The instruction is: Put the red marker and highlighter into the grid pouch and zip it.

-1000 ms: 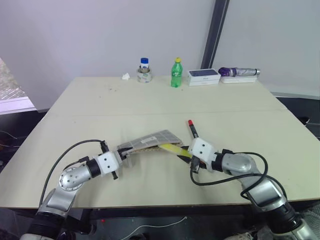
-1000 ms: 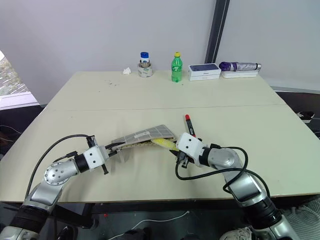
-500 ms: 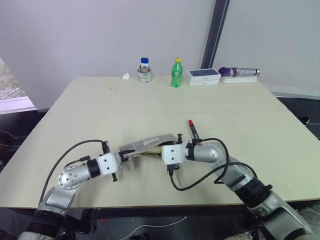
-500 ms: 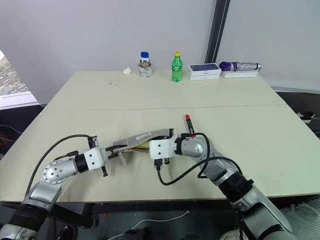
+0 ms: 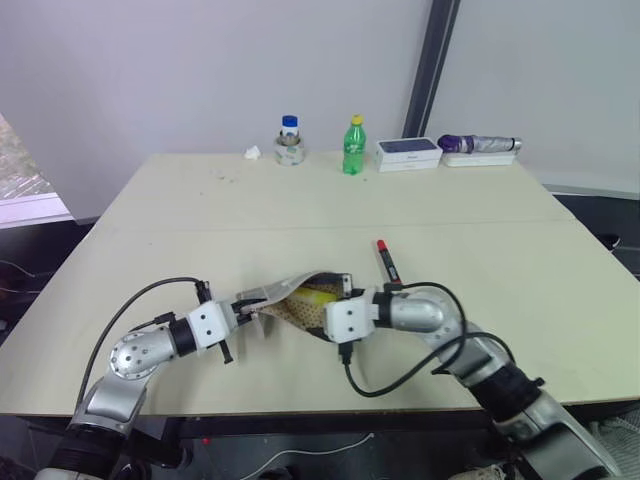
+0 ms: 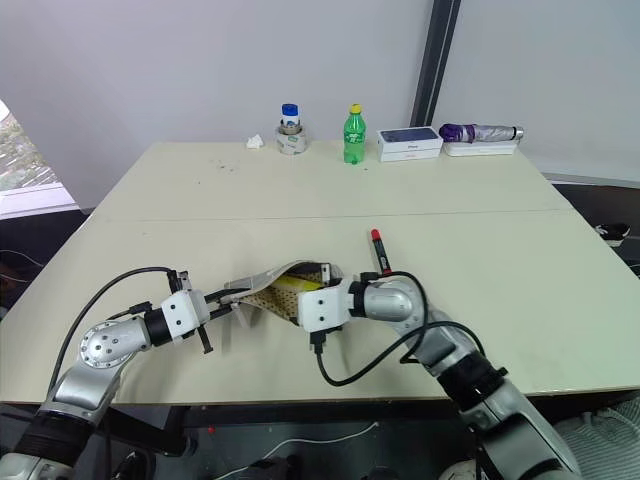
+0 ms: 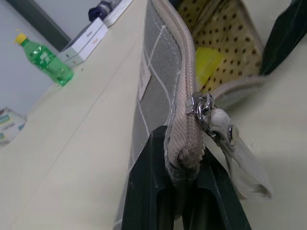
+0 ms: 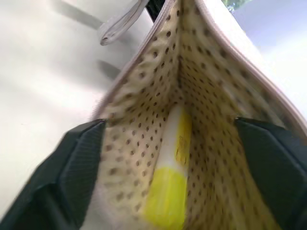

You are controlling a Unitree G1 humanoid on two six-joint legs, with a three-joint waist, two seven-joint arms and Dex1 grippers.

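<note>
On the wide beige table (image 5: 200, 220), the grid pouch (image 5: 290, 300) is lying near the front edge with its mouth gaping toward the right arm. Its zipper end is being pinched by the left gripper (image 7: 184, 165), whose fingers are pressed together on the fabric. Just inside the mouth, the right gripper (image 8: 168, 158) is standing with its fingers spread wide, holding nothing. Between them the highlighter (image 8: 170, 182) is lying inside the dotted lining. Beside the pouch, the red marker (image 5: 385, 260) is resting on the table.
</note>
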